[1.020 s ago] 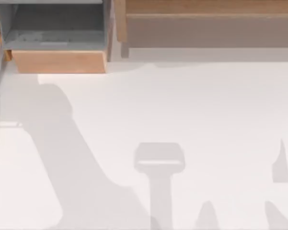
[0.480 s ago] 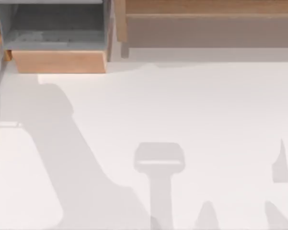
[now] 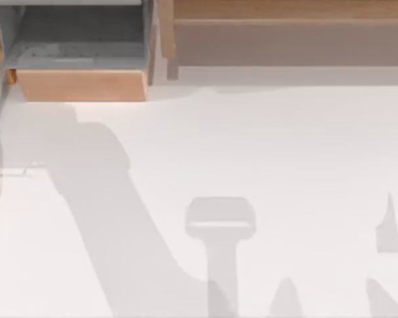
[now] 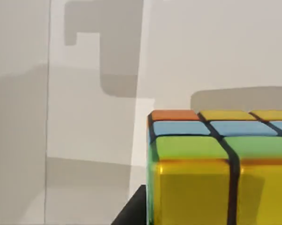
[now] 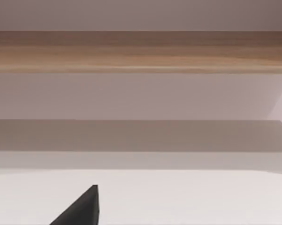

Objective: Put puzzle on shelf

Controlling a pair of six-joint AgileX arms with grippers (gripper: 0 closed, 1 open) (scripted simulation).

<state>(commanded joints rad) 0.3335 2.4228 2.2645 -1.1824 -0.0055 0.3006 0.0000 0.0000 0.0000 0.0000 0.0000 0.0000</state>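
Overhead, the long light-brown wooden shelf (image 3: 291,33) with its matte brown board and raised front edge runs along the table's far side from twelve toward two o'clock, while a grey-lined box with a smooth wooden front (image 3: 79,85) sits at about eleven; soft arm shadows cross the plain white table (image 3: 285,146). From the left wrist, the small glossy puzzle cube (image 4: 220,168), a grid of yellow, green, blue and orange squares split by black seams, looms close above the white surface beside a dark fingertip (image 4: 133,211); whether the left pincer clamps it cannot be told. From the right wrist, the shelf's grained wooden edge (image 5: 141,51) spans the view beyond one black fingertip (image 5: 82,208); the right pincer's state cannot be told.
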